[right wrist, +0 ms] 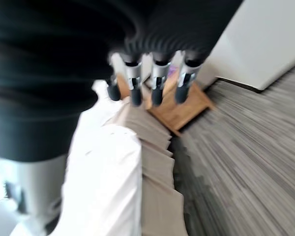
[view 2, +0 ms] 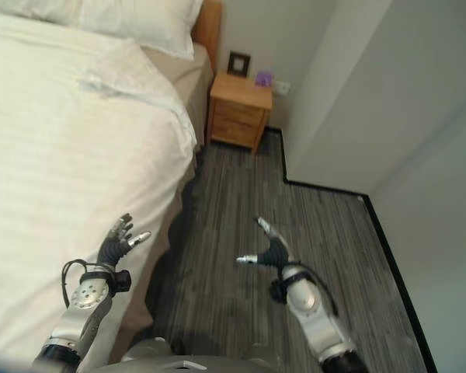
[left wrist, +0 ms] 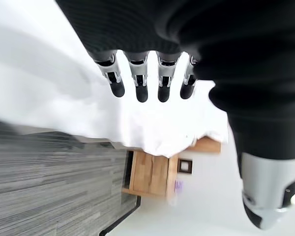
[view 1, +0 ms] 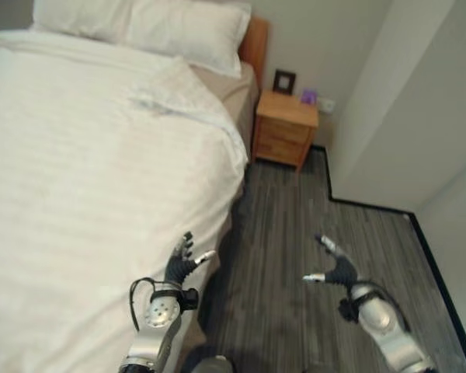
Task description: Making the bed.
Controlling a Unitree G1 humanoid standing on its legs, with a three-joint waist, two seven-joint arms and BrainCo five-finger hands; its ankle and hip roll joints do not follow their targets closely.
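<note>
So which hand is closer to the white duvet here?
Left. The left hand hovers open at the white duvet's hanging edge, while the right hand is open out over the grey floor, well clear of the bed.

bedroom: bed (view 1: 101,179), wooden nightstand (view 1: 285,128)

A wooden nightstand (view 1: 286,128) stands on grey plank floor (view 1: 295,233) against pale walls (view 1: 388,101).

Floor (view 1: 295,233) open — bed (view 1: 101,171), nightstand (view 1: 286,128) flank it.
</note>
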